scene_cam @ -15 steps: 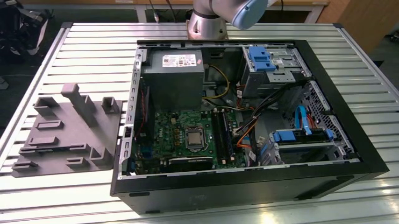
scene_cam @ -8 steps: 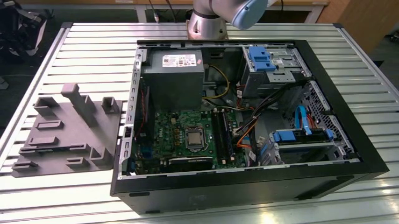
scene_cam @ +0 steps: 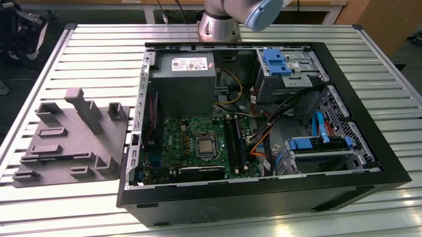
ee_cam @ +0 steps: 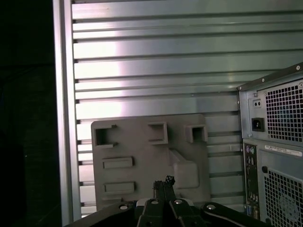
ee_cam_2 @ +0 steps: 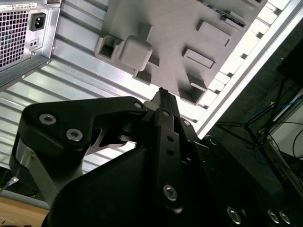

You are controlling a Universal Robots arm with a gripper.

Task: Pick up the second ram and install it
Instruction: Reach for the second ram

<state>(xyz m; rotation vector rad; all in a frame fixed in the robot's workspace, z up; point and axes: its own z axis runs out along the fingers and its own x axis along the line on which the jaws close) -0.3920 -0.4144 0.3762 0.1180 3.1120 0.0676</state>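
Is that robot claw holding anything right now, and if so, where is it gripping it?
Nothing, as far as shows: the gripper has its fingertips closed together with nothing between them, pointing toward the grey tray.

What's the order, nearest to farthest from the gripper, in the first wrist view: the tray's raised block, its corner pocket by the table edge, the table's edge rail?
From the gripper:
1. raised block, on the tray, closest by.
2. corner pocket, at the tray's rail-side corner.
3. edge rail, past the tray.

Pincer (ee_cam: 163,183) hangs over grey tray (ee_cam: 137,146) beside computer case (ee_cam: 277,142).
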